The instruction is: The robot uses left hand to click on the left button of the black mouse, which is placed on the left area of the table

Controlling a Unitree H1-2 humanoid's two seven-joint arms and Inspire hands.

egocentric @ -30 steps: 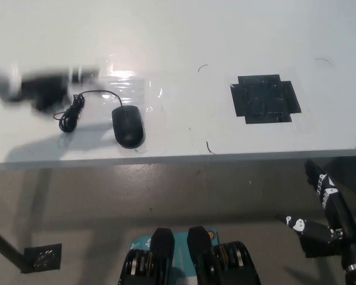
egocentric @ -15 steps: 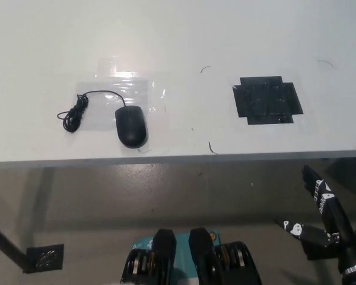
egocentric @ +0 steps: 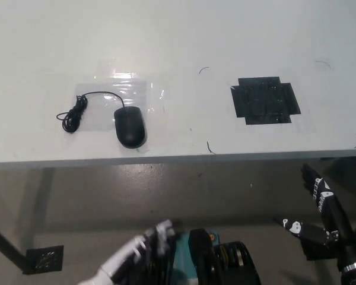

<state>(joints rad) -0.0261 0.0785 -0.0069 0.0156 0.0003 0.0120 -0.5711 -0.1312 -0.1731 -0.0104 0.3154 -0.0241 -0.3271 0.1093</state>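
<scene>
I see the black mouse point(egocentric: 130, 127) near the front edge of the white table point(egocentric: 178, 35), coiled cord point(egocentric: 76, 111) beside it and a black tape patch point(egocentric: 264, 100) well apart — my left hand point(egocentric: 143, 249) is blurred below the edge, grip unreadable, while the right hand point(egocentric: 320, 219) hangs low, fingers apart.

white left robot hand point(egocentric: 147, 249) now in view at bottom, blurred
</scene>
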